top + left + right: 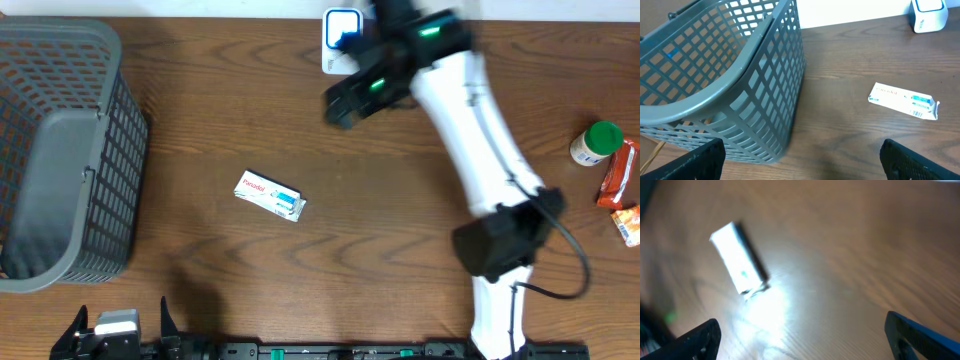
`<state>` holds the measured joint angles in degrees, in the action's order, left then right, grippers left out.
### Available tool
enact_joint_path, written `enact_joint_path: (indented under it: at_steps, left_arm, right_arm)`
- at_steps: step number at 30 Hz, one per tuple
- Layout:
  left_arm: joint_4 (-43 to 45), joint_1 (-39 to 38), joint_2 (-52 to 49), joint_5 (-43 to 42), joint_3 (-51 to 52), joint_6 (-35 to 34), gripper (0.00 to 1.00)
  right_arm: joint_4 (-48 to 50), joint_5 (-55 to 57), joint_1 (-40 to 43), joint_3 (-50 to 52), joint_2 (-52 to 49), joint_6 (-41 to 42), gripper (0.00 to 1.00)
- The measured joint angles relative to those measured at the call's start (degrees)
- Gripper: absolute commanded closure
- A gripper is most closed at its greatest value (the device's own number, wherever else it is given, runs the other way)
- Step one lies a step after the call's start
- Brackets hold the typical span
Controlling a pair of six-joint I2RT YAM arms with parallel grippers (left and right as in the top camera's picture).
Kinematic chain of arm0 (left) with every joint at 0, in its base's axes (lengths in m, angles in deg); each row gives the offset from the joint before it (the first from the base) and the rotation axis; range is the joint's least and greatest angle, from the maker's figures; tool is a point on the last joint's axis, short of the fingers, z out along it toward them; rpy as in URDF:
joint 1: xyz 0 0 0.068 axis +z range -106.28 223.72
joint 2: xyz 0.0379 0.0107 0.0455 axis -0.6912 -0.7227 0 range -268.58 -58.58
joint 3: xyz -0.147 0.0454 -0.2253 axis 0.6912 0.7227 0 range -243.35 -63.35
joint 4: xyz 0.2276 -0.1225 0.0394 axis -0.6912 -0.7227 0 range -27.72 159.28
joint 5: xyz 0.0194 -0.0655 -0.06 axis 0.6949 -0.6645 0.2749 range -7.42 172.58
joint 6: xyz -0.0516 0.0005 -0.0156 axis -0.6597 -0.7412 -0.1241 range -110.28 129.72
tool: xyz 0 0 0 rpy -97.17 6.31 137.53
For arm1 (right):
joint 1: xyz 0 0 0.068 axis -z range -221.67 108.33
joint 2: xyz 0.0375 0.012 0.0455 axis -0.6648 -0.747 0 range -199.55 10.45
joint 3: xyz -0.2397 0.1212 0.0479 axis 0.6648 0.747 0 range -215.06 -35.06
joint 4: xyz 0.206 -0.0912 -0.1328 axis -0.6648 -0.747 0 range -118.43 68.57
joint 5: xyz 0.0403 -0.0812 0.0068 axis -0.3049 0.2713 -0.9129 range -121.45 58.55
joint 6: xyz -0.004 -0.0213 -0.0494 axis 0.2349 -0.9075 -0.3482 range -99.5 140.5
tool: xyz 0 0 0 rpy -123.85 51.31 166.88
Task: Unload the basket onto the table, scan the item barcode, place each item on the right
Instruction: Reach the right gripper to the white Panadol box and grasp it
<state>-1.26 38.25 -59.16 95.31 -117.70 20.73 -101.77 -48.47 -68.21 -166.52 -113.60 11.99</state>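
The white box (270, 196) lies flat on the surface (380, 270) near the basket (128, 170), left fingers (695, 161) and right fingers (920, 336) both spread empty, so a shallow pinch could skid it away.

Grey basket and a small box on the wooden bench (850, 60)

The mesh basket (740, 75) fills the left side. The white box (903, 100) lies flat, well to its right. A white and blue device (928, 14) stands at the far edge. The left claw (805, 162) hangs spread wide, nothing between its fingers (695, 162).
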Motion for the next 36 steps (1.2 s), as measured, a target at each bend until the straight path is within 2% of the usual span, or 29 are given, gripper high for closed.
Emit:
enact_joint_path:
  at_steps: [6,14,28,34,36]
  left_arm:
    - [0.0,0.0,0.0,0.0,0.0,0.0,0.01]
    - [0.0,0.0,0.0,0.0,0.0,0.0,0.01]
    - [0.0,0.0,0.0,0.0,0.0,0.0,0.01]
    - [0.0,0.0,0.0,0.0,0.0,0.0,0.01]
    - [0.0,0.0,0.0,0.0,0.0,0.0,0.01]
  right_arm:
    - [0.1,-3.6,-8.1,0.1,-8.1,-8.6,0.01]
    - [2.5,-4.5,-13.2,0.8,-17.5,-12.5,0.01]
    - [14.3,-3.7,-19.3,0.8,-18.3,-12.4,0.01]
    - [14.3,-2.4,-19.1,0.8,-20.3,-12.0,0.01]
    - [14.2,-3.1,-19.1,0.8,-21.7,-11.8,0.05]
